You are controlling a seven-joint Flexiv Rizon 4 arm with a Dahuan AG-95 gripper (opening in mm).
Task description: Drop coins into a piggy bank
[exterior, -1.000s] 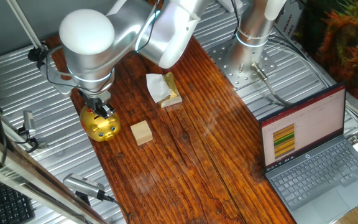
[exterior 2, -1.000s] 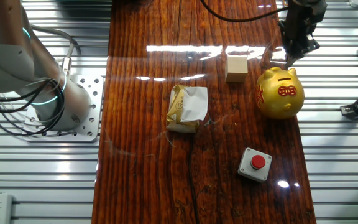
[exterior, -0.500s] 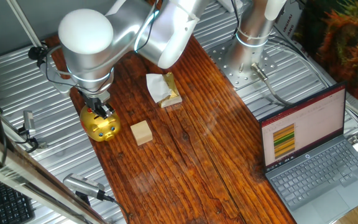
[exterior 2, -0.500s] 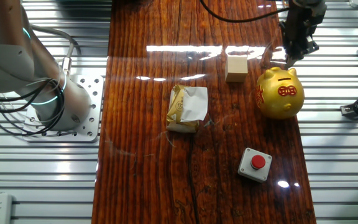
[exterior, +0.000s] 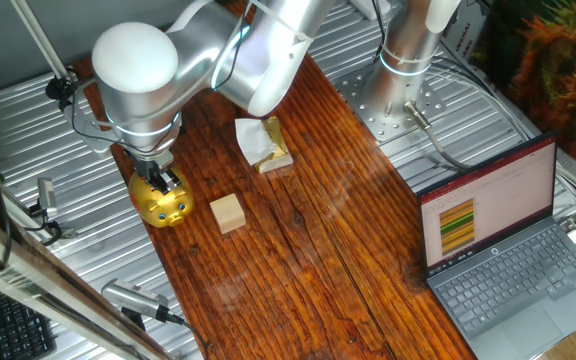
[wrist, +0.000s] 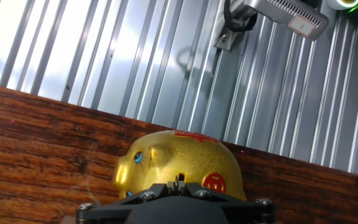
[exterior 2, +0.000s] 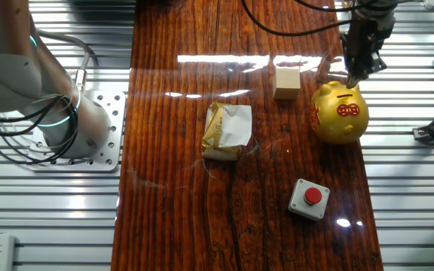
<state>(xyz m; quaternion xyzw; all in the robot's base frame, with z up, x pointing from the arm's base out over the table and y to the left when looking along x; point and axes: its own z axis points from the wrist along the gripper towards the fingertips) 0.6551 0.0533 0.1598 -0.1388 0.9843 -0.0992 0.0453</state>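
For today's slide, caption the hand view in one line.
Gripper poised directly above the gold piggy bank.

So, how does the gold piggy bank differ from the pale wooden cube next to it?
The piggy bank is shiny gold and rounded; the wooden cube is matte, pale and flat-sided. The piggy bank looks larger than the cube. The piggy bank carries red patches with gold marks; the cube is plain. The gripper hangs right over the piggy bank, not over the cube. Both stand on the wooden table.
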